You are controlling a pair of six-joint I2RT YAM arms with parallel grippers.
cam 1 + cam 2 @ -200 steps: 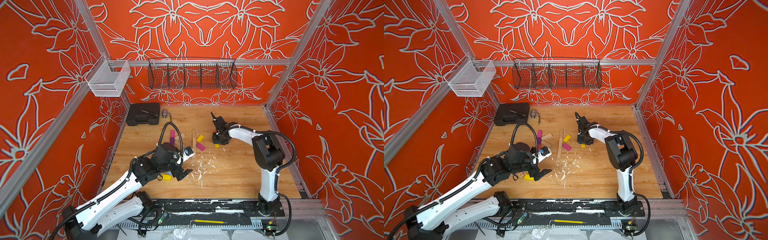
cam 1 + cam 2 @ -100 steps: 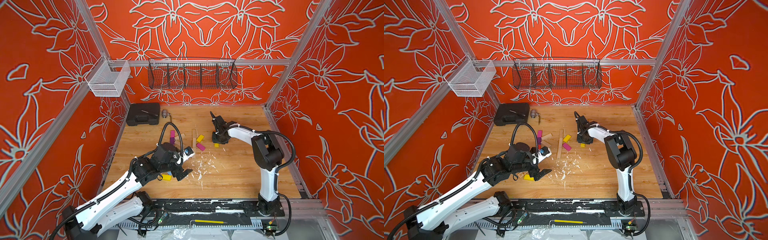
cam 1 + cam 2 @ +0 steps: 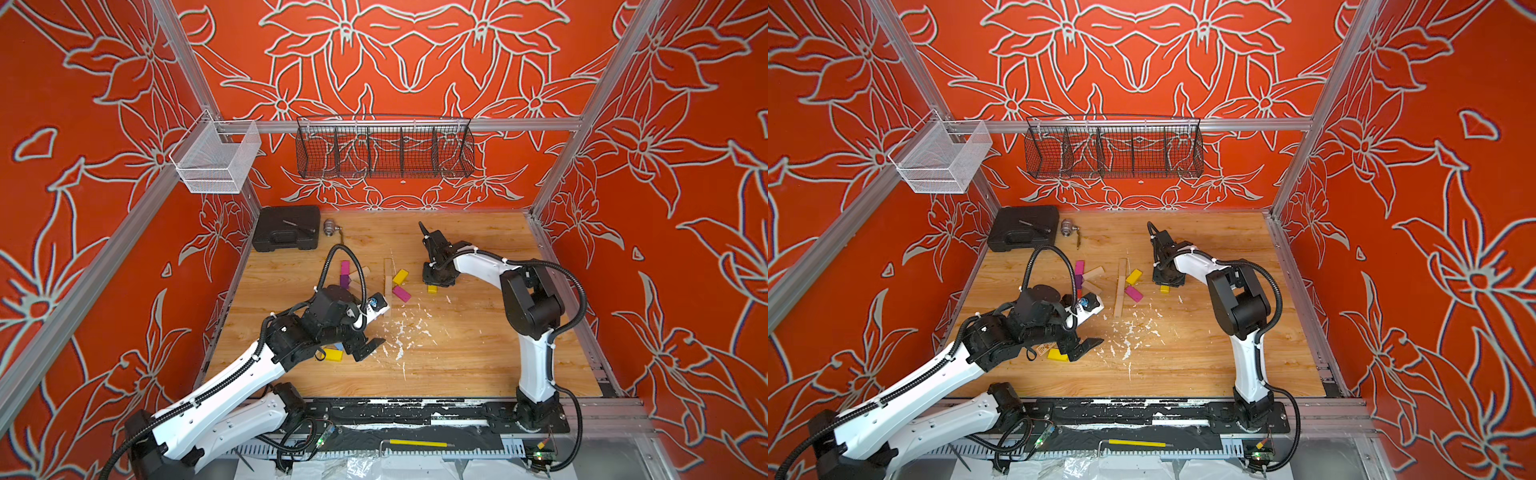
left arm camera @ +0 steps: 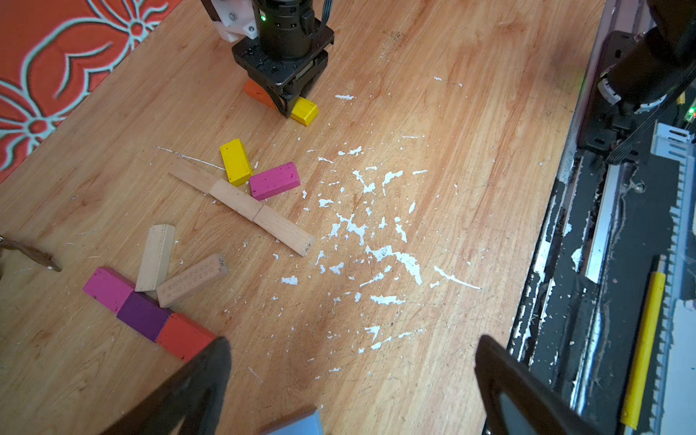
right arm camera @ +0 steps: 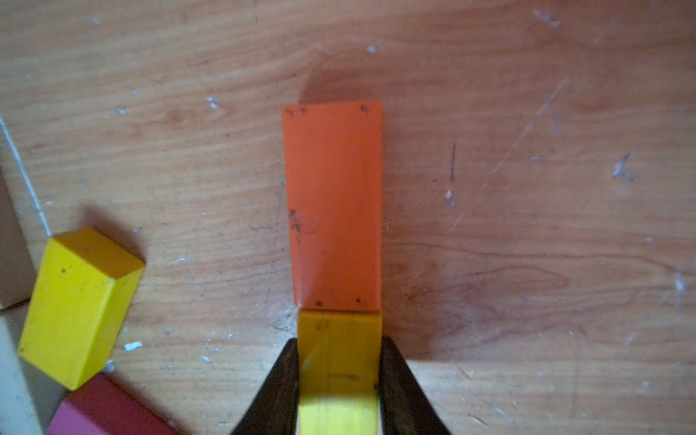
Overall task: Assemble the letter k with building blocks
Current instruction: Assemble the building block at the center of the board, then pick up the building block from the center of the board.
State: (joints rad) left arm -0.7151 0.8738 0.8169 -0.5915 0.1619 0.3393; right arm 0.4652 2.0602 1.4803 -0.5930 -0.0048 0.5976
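Right claw (image 5: 339, 341) clamps a yellow block (image 5: 339, 376), butted end-to-end against an orange block (image 5: 333, 203) just ahead of its tips on the tabletop (image 5: 527, 188). Left claw (image 4: 354, 341) stands wide, empty; red block (image 4: 184, 335) beside one finger (image 4: 209, 365).

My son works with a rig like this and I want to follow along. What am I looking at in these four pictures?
Two robot arms are mounted at one edge of a wooden table: the left arm and the right arm. Two pictures look down on the whole scene from above. The two close-ups come from a camera on each arm's wrist.

Small wooden blocks lie on the table among white flecks. Three plain blocks form a line end to end, with a loose yellow block and a magenta block beside it.

The right arm's jaws are shut on another yellow block, which butts against an orange block. The left arm's jaws stand open and hold nothing.
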